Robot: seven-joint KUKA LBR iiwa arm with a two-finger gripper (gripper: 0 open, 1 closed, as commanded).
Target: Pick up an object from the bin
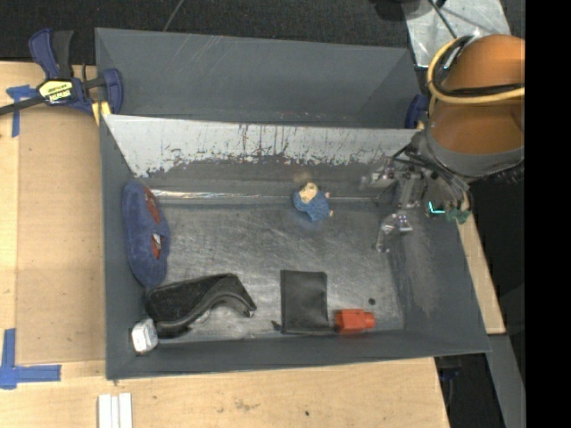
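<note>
Because the arm reaches in from the right of the frame, my tool [390, 237] hangs low over the right part of the bin [268, 78], close to the sloping right wall. Its orange cover [477, 87] bulks above it at the upper right. From the camera view I cannot tell whether the tool is wide or narrow, and I see nothing in it. Bare grey floor lies under it, so no thing is singled out yet.

Nearest is a small blue and tan figure [311, 204] at upper middle, near the back wall, to the tool's left and apart from it. Toward the lower right, a small red block [355, 321] sits at the foot of the front wall, just beside a flat black rectangle [303, 300]. I judge that slope would crowd a grasp there.

At lower left a black curved piece [196, 300] rests with a small white thing [143, 335] at its end. A long blue object [143, 234] lies along the left wall.

I judge the figure the easiest pick, since it stands alone with open floor round it.
</note>
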